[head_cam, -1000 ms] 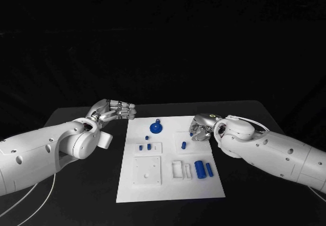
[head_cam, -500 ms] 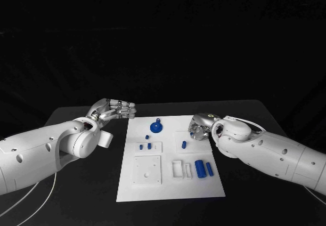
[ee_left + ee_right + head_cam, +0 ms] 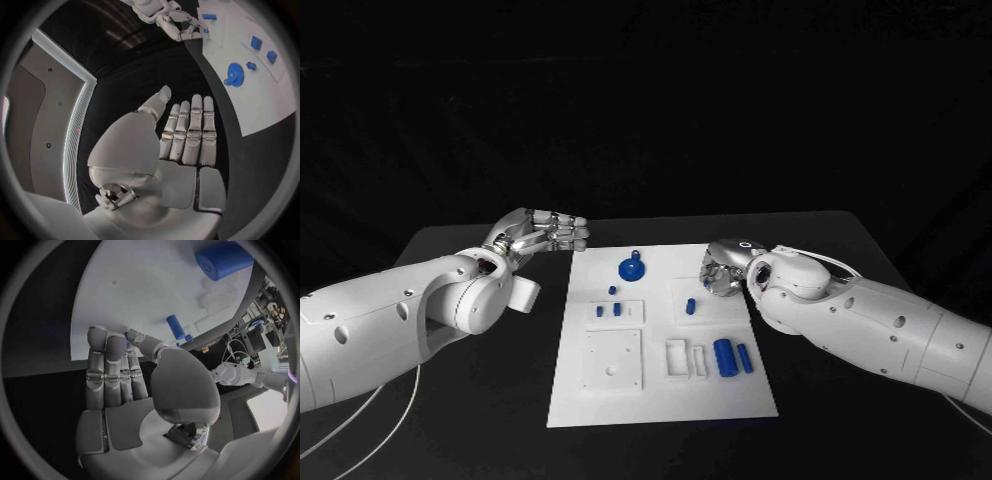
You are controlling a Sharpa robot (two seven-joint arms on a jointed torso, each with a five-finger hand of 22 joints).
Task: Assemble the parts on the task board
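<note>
two hands at the task board [image 3: 661, 400]: left hand [image 3: 542, 234] empty, fingers straight, off its 10 o'clock edge; right hand [image 3: 721, 270] at 2 o'clock, apparently pinching a small blue part [image 3: 128, 335]. next: seating it, likely.

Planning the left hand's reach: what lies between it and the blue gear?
In the head view, just bare black table and white board edge separate left hand from gear.

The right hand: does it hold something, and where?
It cannot be told. The right hand lies at the task board edge with something blue by its fingers.
</note>
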